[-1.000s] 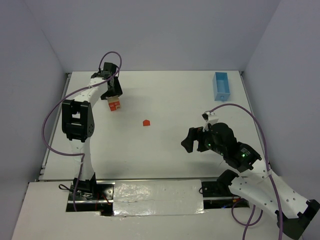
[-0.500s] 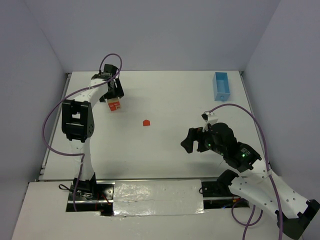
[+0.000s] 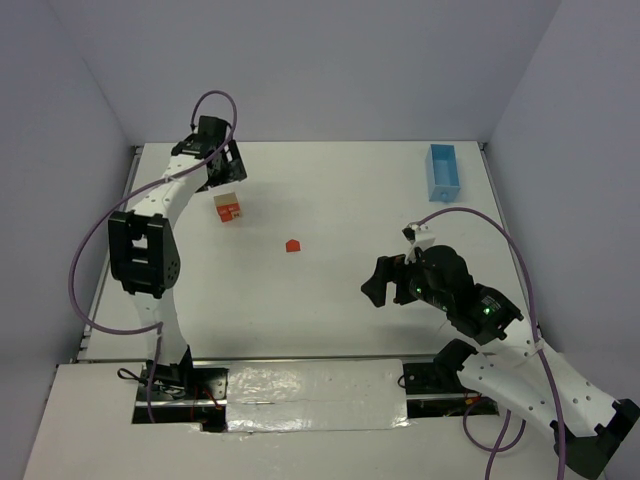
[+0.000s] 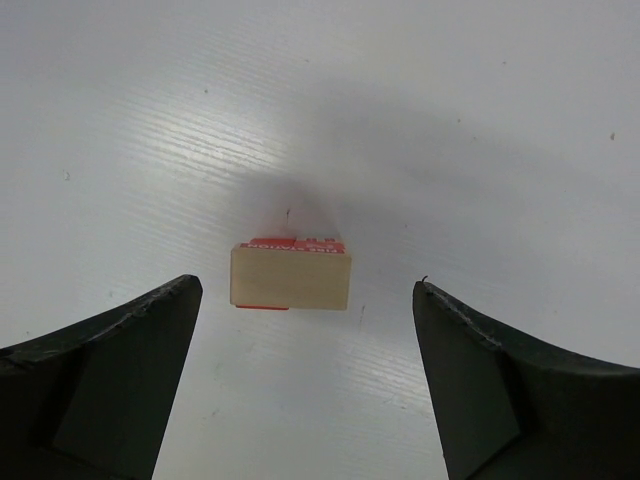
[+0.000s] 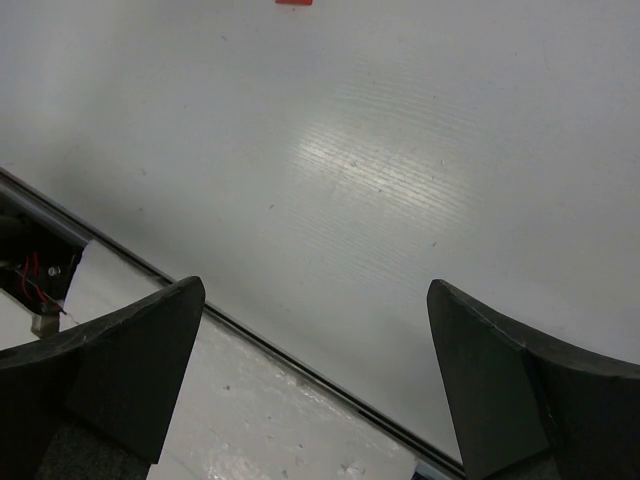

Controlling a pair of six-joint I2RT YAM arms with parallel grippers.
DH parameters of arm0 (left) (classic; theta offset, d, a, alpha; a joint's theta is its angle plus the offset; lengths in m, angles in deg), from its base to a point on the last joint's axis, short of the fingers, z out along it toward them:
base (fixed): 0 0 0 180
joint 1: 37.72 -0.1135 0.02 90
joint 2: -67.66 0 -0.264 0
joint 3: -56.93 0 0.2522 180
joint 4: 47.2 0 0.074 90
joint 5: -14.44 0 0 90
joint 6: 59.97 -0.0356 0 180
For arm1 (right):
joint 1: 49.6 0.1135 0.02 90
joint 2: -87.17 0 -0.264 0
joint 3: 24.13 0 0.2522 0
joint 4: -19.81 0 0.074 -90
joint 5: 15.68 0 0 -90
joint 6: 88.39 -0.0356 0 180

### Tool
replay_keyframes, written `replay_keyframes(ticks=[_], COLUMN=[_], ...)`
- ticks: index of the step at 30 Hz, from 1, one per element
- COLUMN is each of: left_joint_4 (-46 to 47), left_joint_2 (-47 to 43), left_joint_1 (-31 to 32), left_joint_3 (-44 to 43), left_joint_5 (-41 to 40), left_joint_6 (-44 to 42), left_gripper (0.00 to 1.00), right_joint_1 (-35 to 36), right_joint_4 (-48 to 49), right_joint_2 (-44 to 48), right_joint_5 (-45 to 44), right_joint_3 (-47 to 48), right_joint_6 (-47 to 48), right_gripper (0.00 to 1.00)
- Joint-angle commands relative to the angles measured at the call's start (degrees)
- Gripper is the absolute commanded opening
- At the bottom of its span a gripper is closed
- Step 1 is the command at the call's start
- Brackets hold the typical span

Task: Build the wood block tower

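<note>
Tower's a stack of several blocks at far left, tan on top of red, sitting free on the table. The left gripper (image 3: 226,172) hangs just behind it, spread wide and holding nothing. The right gripper (image 3: 374,288) is also wide open and empty, near right. 1 loose red block (image 3: 292,245) sits mid-table between them. I'd guess that's next: come straight down, center it between the fingers, then set it on the tan block squarely, since a nudge could topple the stack.

— Where is the little stack (image 3: 228,208)?
— Just past the left fingers (image 4: 110,380), in the gap between them, touching neither. A tan block (image 4: 291,281) lies flat on red blocks (image 4: 296,243).
— And the lone red piece (image 5: 294,2)?
— Far ahead of the right fingers (image 5: 120,370).
</note>
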Motion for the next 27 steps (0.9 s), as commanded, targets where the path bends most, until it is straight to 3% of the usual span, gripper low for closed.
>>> replay_keyframes(ticks=[1, 7, 27], left_joint_4=[-2.5, -8.0, -7.7], left_joint_2=[-2.3, 1.2, 7.2], left_joint_1=[0.4, 0.7, 0.8], left_joint_3=[-0.3, -3.7, -3.7], left_joint_5=[-0.3, 1.5, 2.1], left_joint_6=[-1.9, -4.4, -3.6], left_gripper=[0.99, 1.0, 1.0], right_joint_1=[0.1, 0.1, 0.1], right_joint_4=[2.7, 2.9, 3.2], right_joint_2=[0.1, 0.3, 0.3], right_joint_5=[0.3, 1.0, 1.5], right_joint_3=[-0.5, -0.5, -0.8], right_joint_6=[0.7, 1.0, 1.1], right_gripper=[1.0, 1.0, 1.0])
